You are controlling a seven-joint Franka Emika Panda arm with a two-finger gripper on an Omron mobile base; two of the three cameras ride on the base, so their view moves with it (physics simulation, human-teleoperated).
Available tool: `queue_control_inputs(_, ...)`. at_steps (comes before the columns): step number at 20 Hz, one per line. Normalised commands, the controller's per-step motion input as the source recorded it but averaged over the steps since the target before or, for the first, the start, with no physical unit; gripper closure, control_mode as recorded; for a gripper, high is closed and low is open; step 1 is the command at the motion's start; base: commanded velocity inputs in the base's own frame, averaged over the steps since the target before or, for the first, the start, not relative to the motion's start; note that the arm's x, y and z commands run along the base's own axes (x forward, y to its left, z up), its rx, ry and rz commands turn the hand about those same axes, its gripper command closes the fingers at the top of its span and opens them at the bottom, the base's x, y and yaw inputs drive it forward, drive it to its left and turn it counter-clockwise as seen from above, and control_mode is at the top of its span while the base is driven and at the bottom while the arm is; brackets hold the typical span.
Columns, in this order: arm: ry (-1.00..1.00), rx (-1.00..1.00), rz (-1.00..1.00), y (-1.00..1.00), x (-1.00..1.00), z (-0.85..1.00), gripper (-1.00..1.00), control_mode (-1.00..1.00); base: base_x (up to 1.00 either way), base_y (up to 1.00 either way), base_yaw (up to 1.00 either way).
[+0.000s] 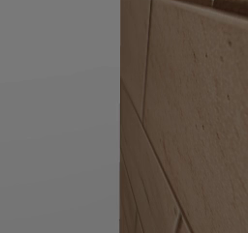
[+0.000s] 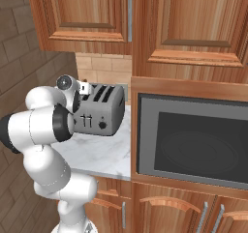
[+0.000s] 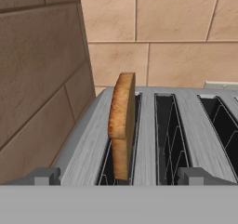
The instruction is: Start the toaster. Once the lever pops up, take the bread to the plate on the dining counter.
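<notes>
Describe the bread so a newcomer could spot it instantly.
Start at the marble counter left of the built-in oven, where the silver toaster stands. The bread is the brown slice standing upright, half out of one slot; the neighbouring slots hold nothing.

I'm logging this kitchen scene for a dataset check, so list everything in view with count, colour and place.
toaster: one, silver-grey with darker ends, on the marble counter left of the microwave
bread: one slice, brown with darker crust, standing up out of the toaster's leftmost slot
counter: one, white-grey marble, under the toaster
microwave: one, dark door with grey frame, built into the wood cabinetry on the right
upper cabinets: reddish wood, above the counter
lower cabinet doors: reddish wood with metal handles, below the counter
tiled wall: beige, behind the toaster
arm: one, white with dark joints, lower left, reaching to the toaster
pincer: one, fingertips dark grey, open, just above the toaster's slots
</notes>
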Motion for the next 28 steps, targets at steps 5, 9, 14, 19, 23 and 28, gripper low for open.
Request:
queue_control_inputs(5, 0.0, 0.0, 0.0, 0.0, 0.07, 0.0, -1.0, -1.0, 0.0, 0.0, 0.0)
queue_control_inputs(9, 0.0, 0.0, 0.0, 0.0, 0.12, 0.0, -1.0, -1.0, 0.0, 0.0, 0.0)
queue_control_inputs(14, 0.0, 0.0, 0.0, 0.0, 0.17, 0.0, -1.0, -1.0, 0.0, 0.0, 0.0)
queue_control_inputs(19, 0.0, 0.0, 0.0, 0.0, 0.13, 0.0, -1.0, -1.0, 0.0, 0.0, 0.0)
queue_control_inputs(23, 0.0, 0.0, 0.0, 0.0, 0.09, 0.0, -1.0, -1.0, 0.0, 0.0, 0.0)
queue_control_inputs(28, 0.0, 0.0, 0.0, 0.0, 0.07, 0.0, -1.0, -1.0, 0.0, 0.0, 0.0)
